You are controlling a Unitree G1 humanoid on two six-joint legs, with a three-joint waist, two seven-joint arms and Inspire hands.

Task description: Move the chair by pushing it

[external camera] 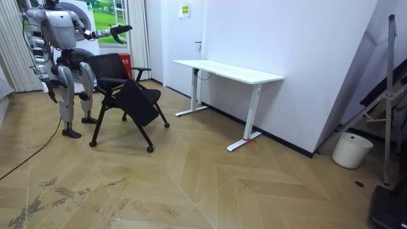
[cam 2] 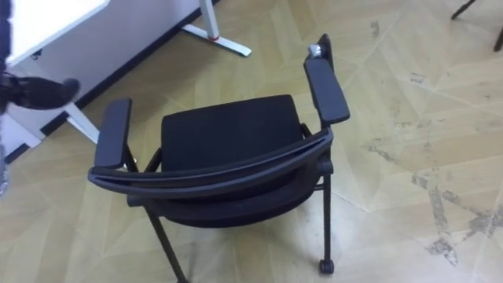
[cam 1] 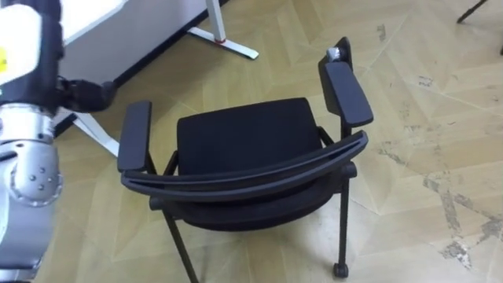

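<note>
An office-like room was indicated: a white desk (external camera: 229, 70) on metal legs was set against a bare white wall (external camera: 286, 38) at the robot's eleven o'clock, a black office chair (cam 1: 244, 137) at twelve, over a parquet floor (external camera: 222, 191).

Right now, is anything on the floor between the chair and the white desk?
Nothing visible. Bare floor lies between the chair and the desk, and the space under the desk looks open too.

The parquet floor (cam 1: 409, 118) carries the black chair (cam 1: 244, 137) at centre, with a white desk foot (cam 1: 228, 43) at 12 o'clock.
</note>
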